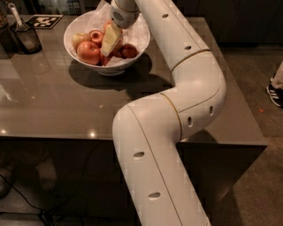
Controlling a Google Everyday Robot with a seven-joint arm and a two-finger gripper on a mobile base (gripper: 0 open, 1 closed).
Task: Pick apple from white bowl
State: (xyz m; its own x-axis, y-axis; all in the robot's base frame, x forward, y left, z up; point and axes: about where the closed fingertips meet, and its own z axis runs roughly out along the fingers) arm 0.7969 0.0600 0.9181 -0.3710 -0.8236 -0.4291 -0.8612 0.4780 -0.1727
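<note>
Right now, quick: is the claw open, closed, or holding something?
Claw: down inside the white bowl among the apples; open, closed or holding one cannot be told.

A thick robot arm [177, 88] with a glossy white shell, made of smooth, rounded tube-like sections. Thin brownish-gold seam lines ring the shell where one section meets the next. Small dark oval holes dot the casing, mostly in pairs along each section. The wrist [126, 9] is narrower and greyer than the rest, with a round patch of fine perforations like a speaker grille on its side. At the tip, the gripper [108, 44] is a pale cream-yellow, duller than the arm, and sits inside the white bowl [77, 55].
</note>
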